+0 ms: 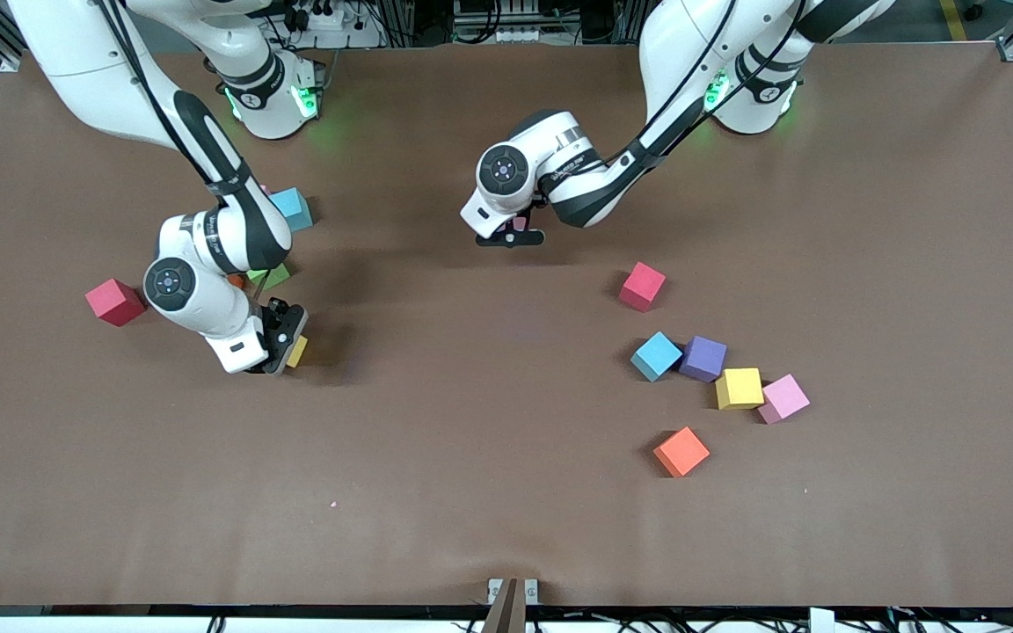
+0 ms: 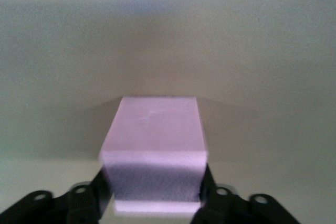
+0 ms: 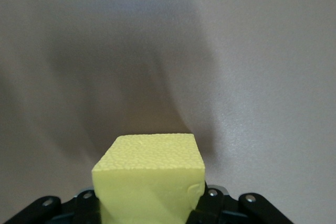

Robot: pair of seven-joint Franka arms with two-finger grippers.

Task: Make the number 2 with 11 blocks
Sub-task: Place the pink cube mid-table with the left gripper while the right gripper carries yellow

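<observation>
The right gripper [image 1: 282, 345] hides most of a yellow block [image 3: 149, 179] between its fingers, low at the table [image 1: 489, 492], nearer the front camera than the half-hidden green block [image 1: 271, 276]. The left gripper [image 1: 511, 236] straddles a pink block [image 2: 155, 150]; whether its fingers grip it cannot be told. No digit shows yet.

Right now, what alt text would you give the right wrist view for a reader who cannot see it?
A yellow block fills the lower middle of the view, sitting between the right gripper's black fingers, which are closing on it. Around it is only bare brown table with soft shadows.
</observation>
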